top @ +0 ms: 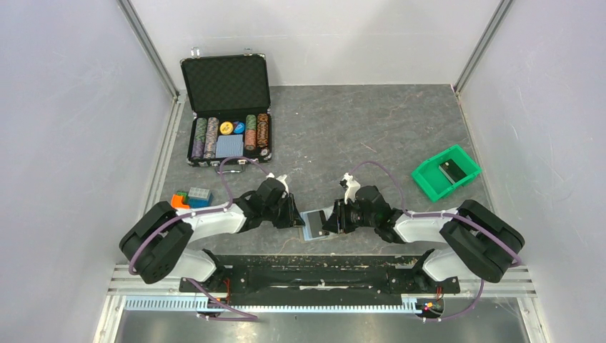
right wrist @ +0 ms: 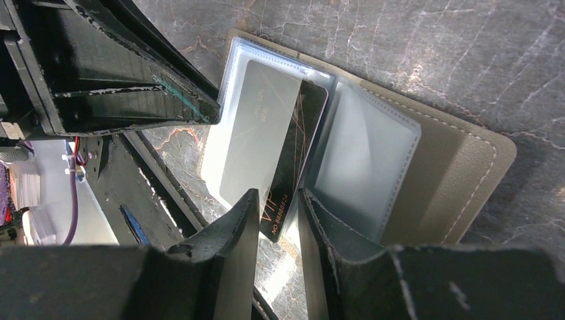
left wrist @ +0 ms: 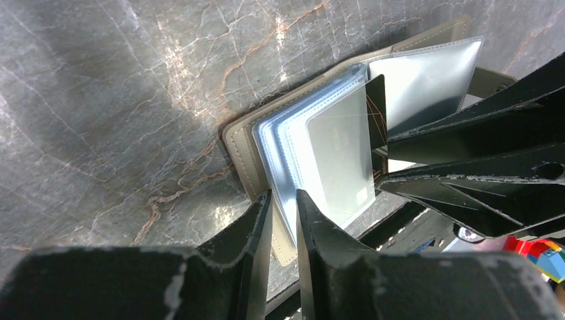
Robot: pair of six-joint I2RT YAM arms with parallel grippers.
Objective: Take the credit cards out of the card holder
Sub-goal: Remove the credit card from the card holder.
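The card holder [top: 313,223] lies spread open between both grippers, tan cover [right wrist: 460,173] down and clear sleeves up. A black credit card [right wrist: 293,160] marked VIP sticks partly out of a middle sleeve, the rest of it looking silver-grey inside the sleeve. My right gripper [right wrist: 276,200] is closing on the black card's protruding end. My left gripper [left wrist: 283,200] pinches the near corner of the holder's left flap [left wrist: 240,153], cover and sleeve edges together. In the left wrist view the black card [left wrist: 377,107] runs into the right fingers [left wrist: 466,153].
An open black chip case [top: 227,107] stands at the back left. A green bin [top: 444,171] with a dark item sits at the right. Coloured blocks [top: 191,198] lie by the left arm. A black rail [top: 307,268] runs just below the holder.
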